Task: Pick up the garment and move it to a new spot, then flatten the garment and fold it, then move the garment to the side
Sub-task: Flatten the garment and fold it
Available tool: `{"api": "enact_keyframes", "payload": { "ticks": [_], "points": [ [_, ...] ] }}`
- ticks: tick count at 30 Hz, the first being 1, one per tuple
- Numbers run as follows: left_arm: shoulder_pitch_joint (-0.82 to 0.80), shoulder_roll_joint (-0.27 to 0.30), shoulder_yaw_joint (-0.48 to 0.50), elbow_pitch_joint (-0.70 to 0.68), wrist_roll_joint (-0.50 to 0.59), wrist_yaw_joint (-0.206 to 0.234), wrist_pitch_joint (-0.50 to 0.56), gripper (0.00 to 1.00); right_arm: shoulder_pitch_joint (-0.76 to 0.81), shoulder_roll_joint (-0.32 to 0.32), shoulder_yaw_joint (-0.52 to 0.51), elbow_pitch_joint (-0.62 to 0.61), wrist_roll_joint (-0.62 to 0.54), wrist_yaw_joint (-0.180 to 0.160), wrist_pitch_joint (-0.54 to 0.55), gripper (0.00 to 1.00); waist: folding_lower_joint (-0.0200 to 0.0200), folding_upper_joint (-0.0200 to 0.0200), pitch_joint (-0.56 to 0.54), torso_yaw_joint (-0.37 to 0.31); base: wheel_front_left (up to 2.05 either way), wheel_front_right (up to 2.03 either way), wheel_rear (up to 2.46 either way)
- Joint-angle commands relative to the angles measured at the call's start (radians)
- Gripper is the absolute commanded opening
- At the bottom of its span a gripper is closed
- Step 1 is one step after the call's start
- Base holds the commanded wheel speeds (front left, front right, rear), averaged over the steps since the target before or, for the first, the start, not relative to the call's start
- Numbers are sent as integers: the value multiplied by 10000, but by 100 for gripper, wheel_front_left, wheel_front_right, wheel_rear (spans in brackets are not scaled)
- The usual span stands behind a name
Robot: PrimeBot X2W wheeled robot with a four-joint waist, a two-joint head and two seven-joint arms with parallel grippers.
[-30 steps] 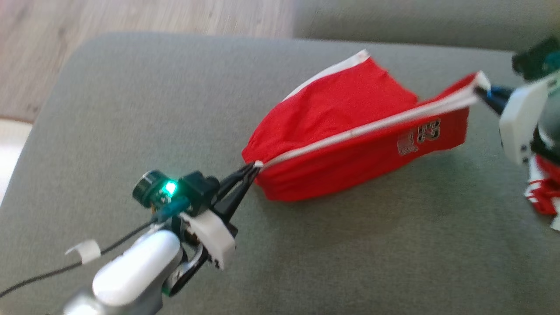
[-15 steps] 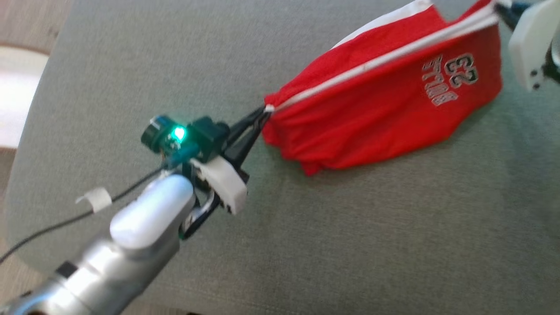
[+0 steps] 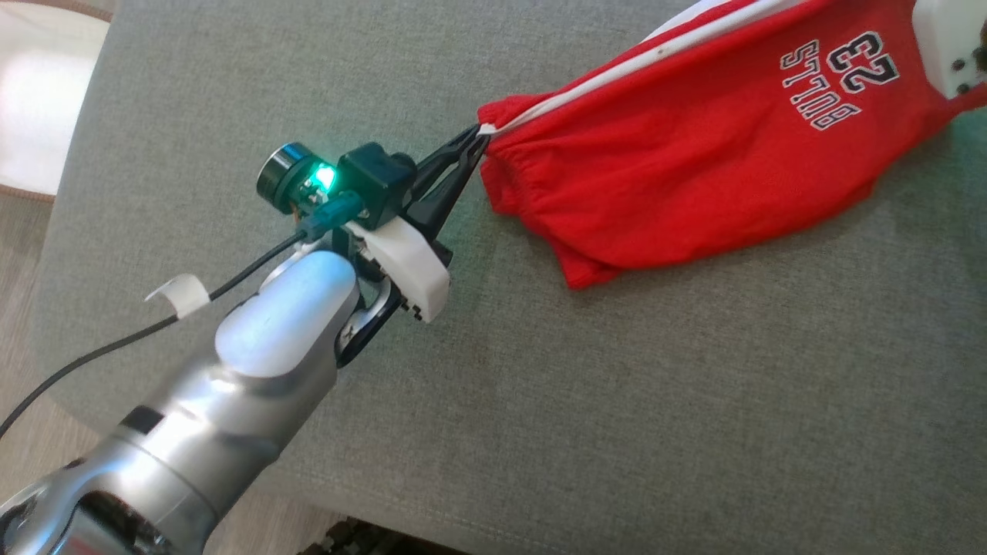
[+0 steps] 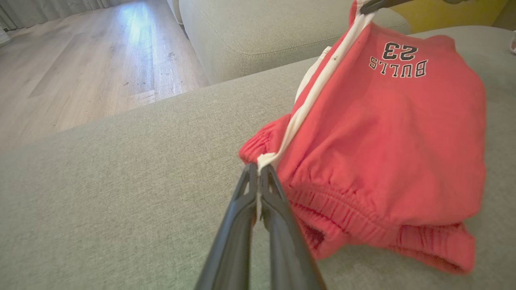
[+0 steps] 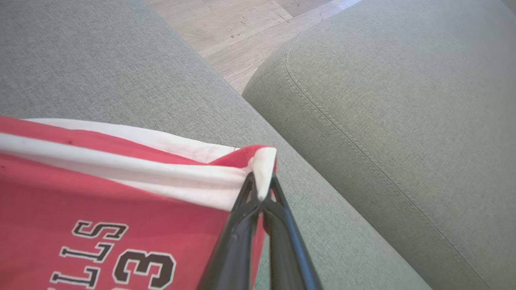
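Holding the garment (image 3: 709,162) taut, left gripper (image 3: 477,133) and right gripper (image 5: 262,189) each pinching a corner, we feared overpull slipping one free.

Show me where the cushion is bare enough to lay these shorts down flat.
Widest bare patch: the grey cushion between the hanging hem of the red shorts and the cushion's near edge. A smaller one lies beyond the left gripper, toward the cushion's left edge. Crowded: between the left gripper and the right gripper, where the shorts hang.
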Motion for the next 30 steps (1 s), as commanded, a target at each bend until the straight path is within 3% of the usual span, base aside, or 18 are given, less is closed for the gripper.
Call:
{"api": "enact_keyframes", "payload": {
  "ticks": [1, 5, 6, 7, 8, 9, 10, 22, 30],
  "points": [
    [-456, 229, 273, 8, 70, -27, -119, 0, -267, 58, 36, -35, 62, 65, -191, 0, -1, 0, 84, 53, 0, 0, 0],
    [-620, 34, 185, 392, 50, -111, -259, 0, -414, 194, 259, 271, 341, 65, -488, 0, -1, 0, 170, 117, 0, 0, 0],
    [-654, -19, 162, 478, 41, -130, -297, 0, -440, 211, 325, 329, 406, 65, -568, 64, -1, 0, 185, 133, 0, 0, 0],
    [-685, -64, 137, 564, 36, -148, -331, 6, -462, 225, 396, 394, 471, 65, -623, 100, -1, 0, 195, 144, 0, 0, 0],
    [-710, -102, 102, 651, 34, -166, -350, 46, -486, 240, 460, 454, 539, 65, -681, 100, -1, 0, 202, 150, 0, 0, 0],
    [-733, -134, 77, 729, 28, -182, -381, 94, -502, 259, 531, 510, 598, 65, -727, 100, -1, 0, 204, 152, 0, 0, 0],
    [-752, -157, 56, 803, 22, -197, -417, 100, -522, 280, 599, 565, 646, 65, -774, 100, -1, 0, 202, 148, 0, 0, 0],
    [-637, -26, 84, 1469, -99, -178, -812, 100, -206, 559, 600, 1312, 1342, 65, -2179, 100, -1, 0, -546, -158, 0, 0, 0],
    [26, 532, 972, 822, -472, 480, -1199, 100, 940, 1137, -446, 1712, 2174, 65, -4720, 100, -1, 0, -1848, -775, 0, 0, 0]
  ]
}}
